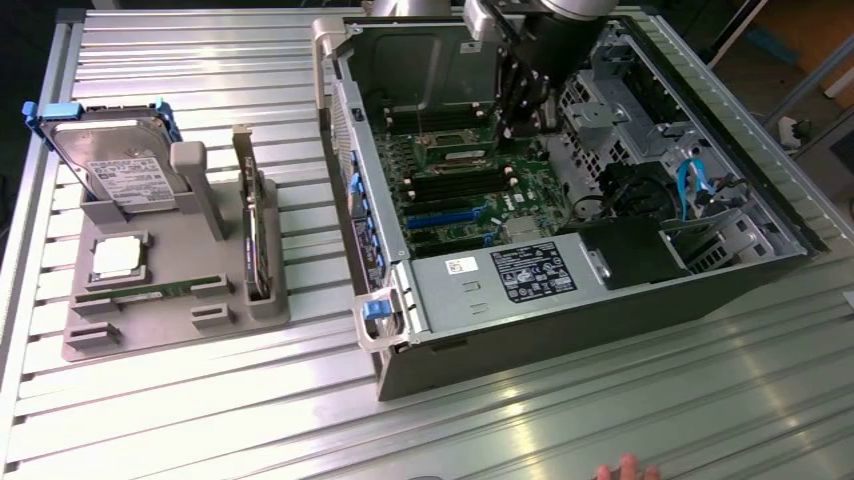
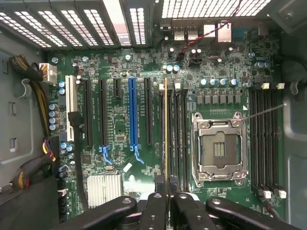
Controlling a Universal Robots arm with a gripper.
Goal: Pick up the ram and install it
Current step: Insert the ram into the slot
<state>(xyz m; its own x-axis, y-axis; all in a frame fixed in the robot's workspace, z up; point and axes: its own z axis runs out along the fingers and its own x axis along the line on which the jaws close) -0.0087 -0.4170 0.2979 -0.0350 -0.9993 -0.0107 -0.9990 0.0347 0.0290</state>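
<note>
The black two-fingered hand (image 2: 166,195) is clamped on the ram (image 2: 166,129), a long, thin circuit-board stick seen edge-on as a narrow gold-coloured line. The ram is held inside the open dark grey computer case (image 1: 574,300), over the green motherboard (image 2: 120,96). Its edge runs parallel to the bank of black memory slots (image 2: 178,134), in line with that bank. This bank lies between the square silver processor socket (image 2: 219,146) and the long blue expansion slot (image 2: 133,112). Whether the ram is seated in a slot cannot be told.

In the exterior view the arm reaches down into the case from above. The case lies on its side on the ribbed aluminium worktop (image 1: 200,420). To the exterior view's left, well apart from the case, a grey moulded fixture (image 1: 174,310) carries a silver hard drive (image 1: 127,170), a small square silver processor chip (image 1: 118,257) and an upright expansion card (image 1: 251,230). A person's fingertips (image 1: 625,470) rest at the worktop's near edge.
</note>
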